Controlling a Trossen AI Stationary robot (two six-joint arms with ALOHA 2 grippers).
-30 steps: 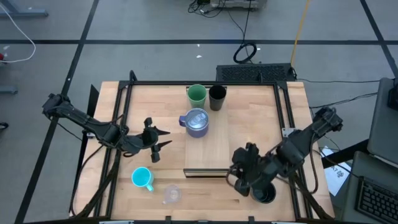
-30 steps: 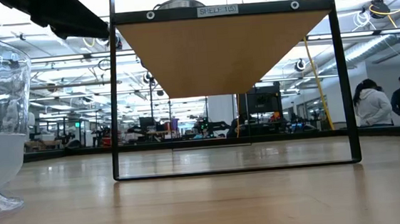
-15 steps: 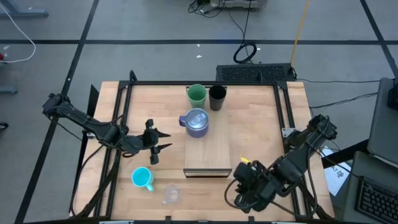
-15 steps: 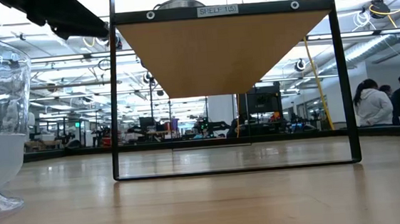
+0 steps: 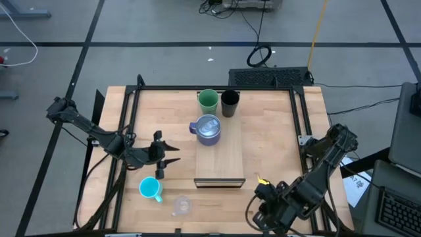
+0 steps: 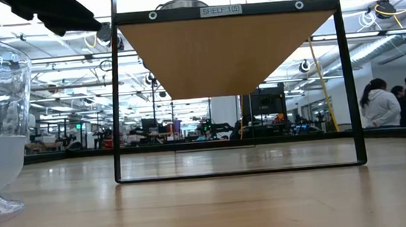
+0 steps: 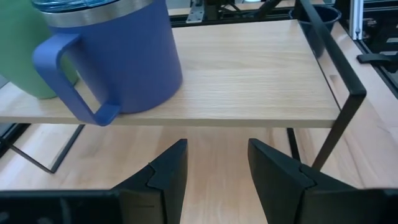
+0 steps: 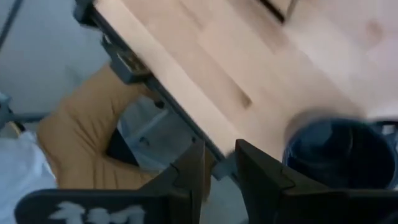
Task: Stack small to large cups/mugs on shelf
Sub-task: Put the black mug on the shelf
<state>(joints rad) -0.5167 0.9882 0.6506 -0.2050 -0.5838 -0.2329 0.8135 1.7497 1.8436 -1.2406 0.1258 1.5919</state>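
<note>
right hand [image 5: 271, 212] at the worktop's [image 5: 276, 131] near right corner, fingers slightly parted and empty beside the wide black mug [image 8: 339, 152], judged still reaching for it; next needs the rim between them; left hand [image 5: 164, 160] open, empty, beside shelf [image 5: 223, 158]; mug hidden from overhead

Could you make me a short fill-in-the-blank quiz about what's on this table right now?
1. The number of vessels standing on the shelf is ____.
2. Between the green cup and the lavender-grey mug, the one nearer the shelf's dark front edge is the ____.
3. The clear glass stands on the tabletop beside the ____ mug.
4. The left claw holds ____.

Missing words: three; lavender-grey mug; cyan; nothing
</note>
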